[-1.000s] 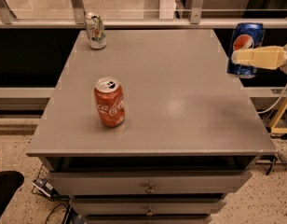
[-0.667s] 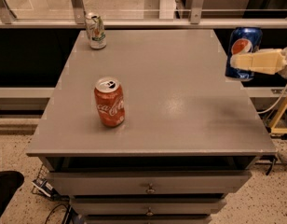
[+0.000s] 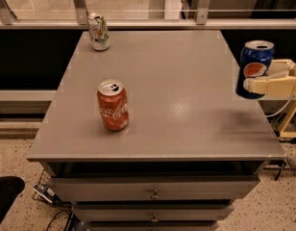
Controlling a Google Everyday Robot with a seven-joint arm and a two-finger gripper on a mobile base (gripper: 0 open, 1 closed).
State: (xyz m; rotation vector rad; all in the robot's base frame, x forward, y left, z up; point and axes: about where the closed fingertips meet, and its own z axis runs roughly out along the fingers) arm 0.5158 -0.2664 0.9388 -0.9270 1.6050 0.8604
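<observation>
My gripper (image 3: 263, 78) comes in from the right edge of the view, its cream fingers (image 3: 266, 86) shut around a blue Pepsi can (image 3: 254, 68). The can is upright and hangs at the grey table's right edge (image 3: 249, 110), slightly above the surface. A red Coca-Cola can (image 3: 113, 105) stands upright on the table's left half, well apart from the gripper. A white and green can (image 3: 99, 32) stands at the far left corner.
The grey table top (image 3: 177, 81) sits over drawers with small knobs (image 3: 154, 195). A glass railing with metal posts (image 3: 80, 4) runs behind it. A yellow frame (image 3: 289, 119) stands at the right, cables (image 3: 49, 196) lie on the speckled floor.
The gripper has carried the Pepsi can a little lower, closer over the table's right edge. Both other cans have stayed put.
</observation>
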